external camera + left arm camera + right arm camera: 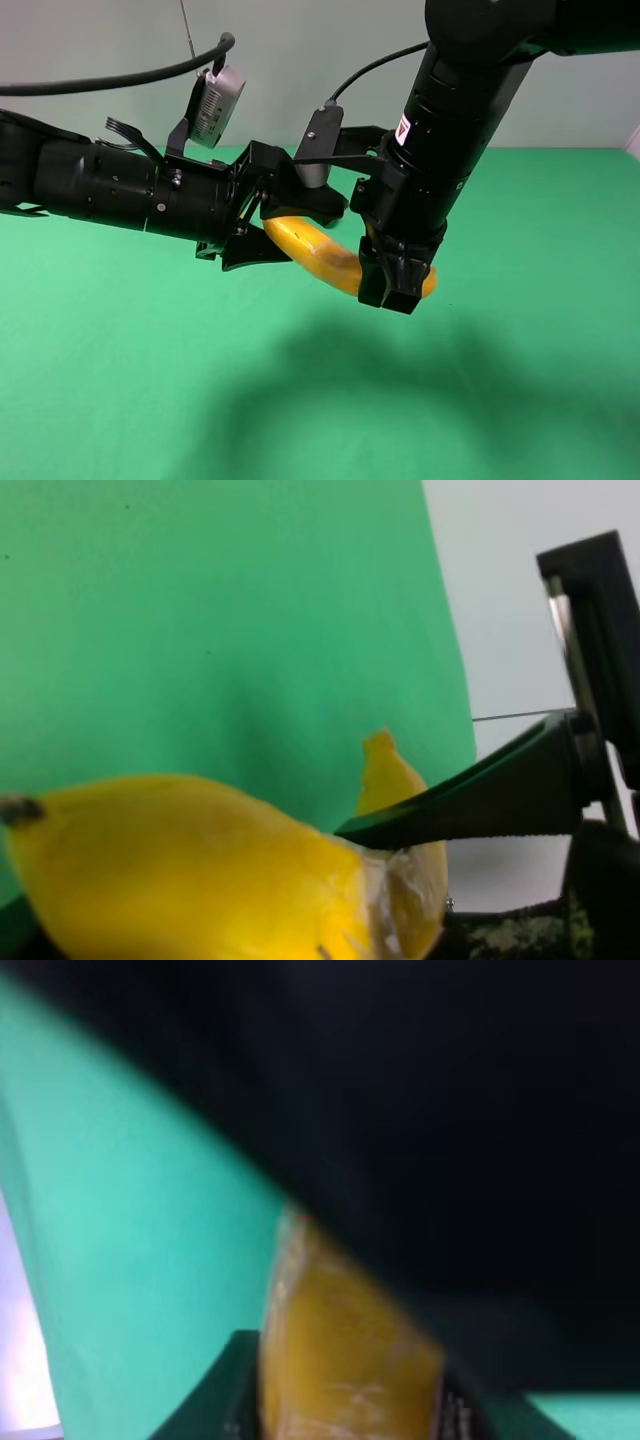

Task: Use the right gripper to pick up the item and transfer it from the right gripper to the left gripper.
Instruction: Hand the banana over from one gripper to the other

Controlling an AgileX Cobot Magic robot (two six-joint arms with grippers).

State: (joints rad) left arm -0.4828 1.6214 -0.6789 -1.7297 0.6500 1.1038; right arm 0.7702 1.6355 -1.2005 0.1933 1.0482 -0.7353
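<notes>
Banana [320, 255] hangs mid-frame over green cloth [120, 380], right gripper [397, 285] pinching its right end. Left gripper [300, 235] brackets the left end, clamp unclear. Releasing right early likely drops it.

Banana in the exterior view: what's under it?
Only bare green cloth with a shadow. The banana hangs in the air, clamped by the right claw, with its other end inside the left claw. Cloth behind both claws is bare.
</notes>
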